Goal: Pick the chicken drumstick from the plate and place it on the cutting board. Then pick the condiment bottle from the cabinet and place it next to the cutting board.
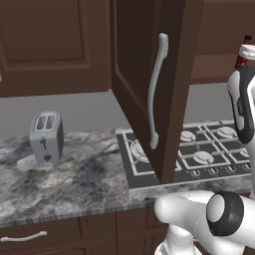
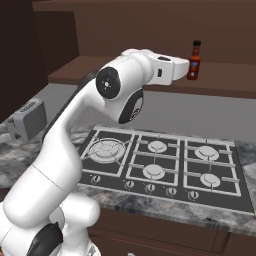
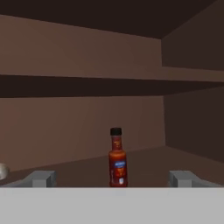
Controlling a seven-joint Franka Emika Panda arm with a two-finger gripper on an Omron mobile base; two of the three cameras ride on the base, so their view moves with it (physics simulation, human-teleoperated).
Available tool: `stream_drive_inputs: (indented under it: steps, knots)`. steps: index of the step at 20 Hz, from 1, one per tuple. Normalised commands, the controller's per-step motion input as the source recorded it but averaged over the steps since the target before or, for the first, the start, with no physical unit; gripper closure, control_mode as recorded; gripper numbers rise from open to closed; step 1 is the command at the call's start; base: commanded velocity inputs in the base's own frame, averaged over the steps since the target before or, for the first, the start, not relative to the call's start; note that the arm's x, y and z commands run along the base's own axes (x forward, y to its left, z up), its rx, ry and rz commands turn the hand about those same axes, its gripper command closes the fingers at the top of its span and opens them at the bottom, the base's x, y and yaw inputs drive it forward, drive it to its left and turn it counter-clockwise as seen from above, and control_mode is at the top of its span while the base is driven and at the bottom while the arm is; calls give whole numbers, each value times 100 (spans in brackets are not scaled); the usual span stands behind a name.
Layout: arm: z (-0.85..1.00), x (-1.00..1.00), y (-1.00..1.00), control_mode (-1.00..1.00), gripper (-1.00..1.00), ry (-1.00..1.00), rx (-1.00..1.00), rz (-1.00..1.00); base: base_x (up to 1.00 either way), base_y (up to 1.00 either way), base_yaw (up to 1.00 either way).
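Note:
The condiment bottle, slim and red-orange with a black cap, stands upright on the lower shelf of the open cabinet. My gripper is open, and the bottle stands just beyond it, centred between the two fingertips without touching them. From the right base view the bottle stands at the tip of my outstretched hand, on the shelf. In the left base view the top and part of the lower body of the bottle peek out behind my arm. The plate, chicken drumstick and cutting board are out of view.
The cabinet door with its curved silver handle swings open over the gas hob. A silver toaster sits on the marble counter to the left. A small pale thing lies at the shelf's left edge.

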Motion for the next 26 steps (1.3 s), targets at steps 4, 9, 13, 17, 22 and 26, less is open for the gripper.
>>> stream_drive_inputs:
  steps: [4,9,13,17,22,26]
  knots:
    - [-2,12,-7,-100,-100,0,0,0,0,0,0]
    - [-6,11,-4,-100,-100,0,0,0,0,0,0]
    - [-7,11,-3,-100,-100,0,0,0,0,0,0]
    - [-4,13,-4,-100,-100,0,0,0,0,0,0]
    - [-1,13,-6,-100,-100,0,0,0,0,0,0]
    - [0,11,-8,-100,-100,0,0,0,0,0,0]
